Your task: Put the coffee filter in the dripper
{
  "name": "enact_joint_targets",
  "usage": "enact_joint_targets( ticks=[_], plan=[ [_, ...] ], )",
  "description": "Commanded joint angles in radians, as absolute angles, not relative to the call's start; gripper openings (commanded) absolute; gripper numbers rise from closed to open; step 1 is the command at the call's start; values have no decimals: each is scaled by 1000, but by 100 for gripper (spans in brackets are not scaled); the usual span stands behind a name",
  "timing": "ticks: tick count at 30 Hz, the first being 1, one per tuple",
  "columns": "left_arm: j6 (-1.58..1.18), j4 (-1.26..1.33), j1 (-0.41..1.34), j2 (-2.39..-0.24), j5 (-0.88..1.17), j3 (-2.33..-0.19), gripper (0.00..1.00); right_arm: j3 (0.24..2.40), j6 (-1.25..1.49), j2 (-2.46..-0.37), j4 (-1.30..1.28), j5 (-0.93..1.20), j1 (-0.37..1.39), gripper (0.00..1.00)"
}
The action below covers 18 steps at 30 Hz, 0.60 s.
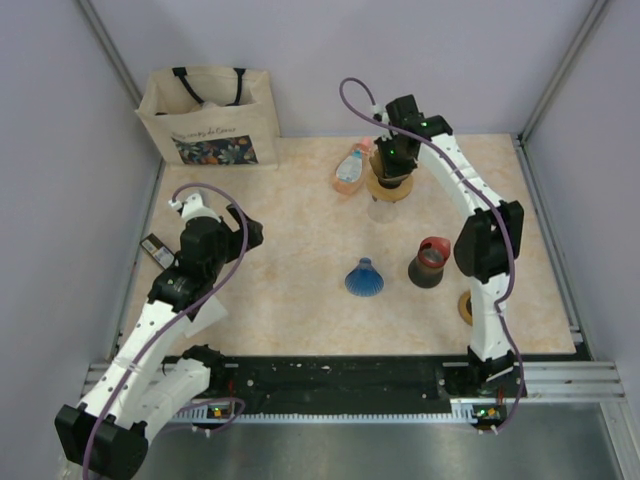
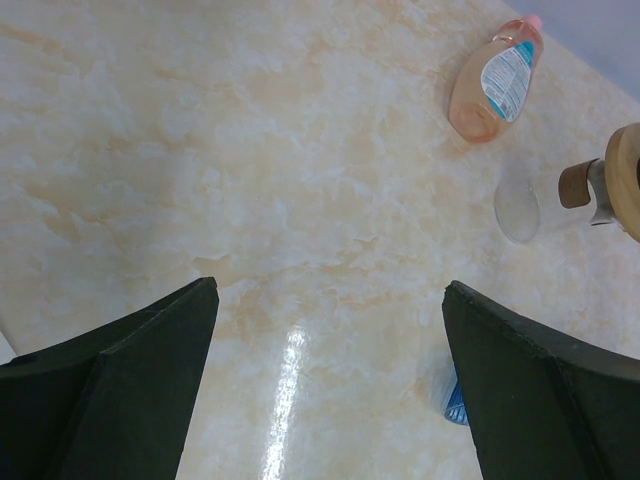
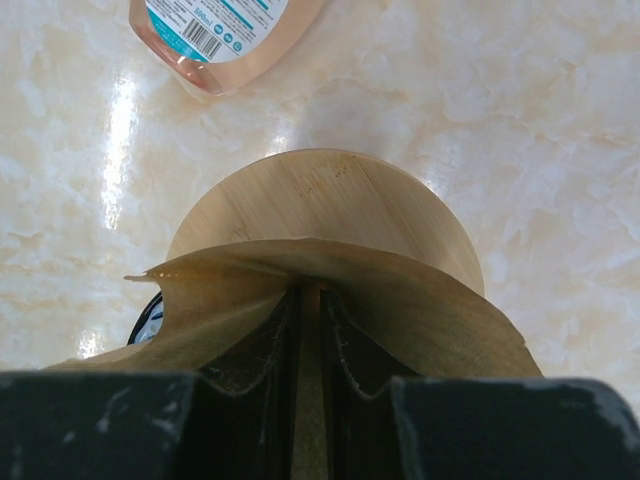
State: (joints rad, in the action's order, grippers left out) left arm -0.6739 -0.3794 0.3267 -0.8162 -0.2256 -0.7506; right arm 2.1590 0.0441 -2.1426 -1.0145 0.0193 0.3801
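My right gripper [image 1: 393,160] [image 3: 311,300] is shut on a brown paper coffee filter [image 3: 420,310], pinching its fold so that it flares out to both sides. It holds the filter right over the round wooden top of the dripper [image 3: 320,205], which sits on a clear glass vessel [image 1: 383,207] at the back middle of the table. I cannot tell whether filter and dripper touch. My left gripper [image 1: 247,233] [image 2: 330,290] is open and empty above bare table at the left. The dripper's wooden edge shows at the far right of the left wrist view [image 2: 628,178].
A pink bottle [image 1: 350,168] [image 2: 495,80] [image 3: 215,35] lies just left of the dripper. A blue ribbed cone [image 1: 365,277] and a red-and-black cup [image 1: 430,262] stand mid-table. A tote bag [image 1: 208,115] stands at the back left. A small dark object [image 1: 155,248] lies at the left edge.
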Motion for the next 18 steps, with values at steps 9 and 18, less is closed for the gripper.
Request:
enact_joint_targets(
  ticks=[9, 18],
  plan=[
    [-650, -405, 316, -778, -259, -759, 99, 2220, 29, -2197, -1039, 29, 399, 14],
    [-650, -407, 313, -772, -259, -755, 99, 2227, 34, -2197, -1043, 23, 399, 21]
  ],
)
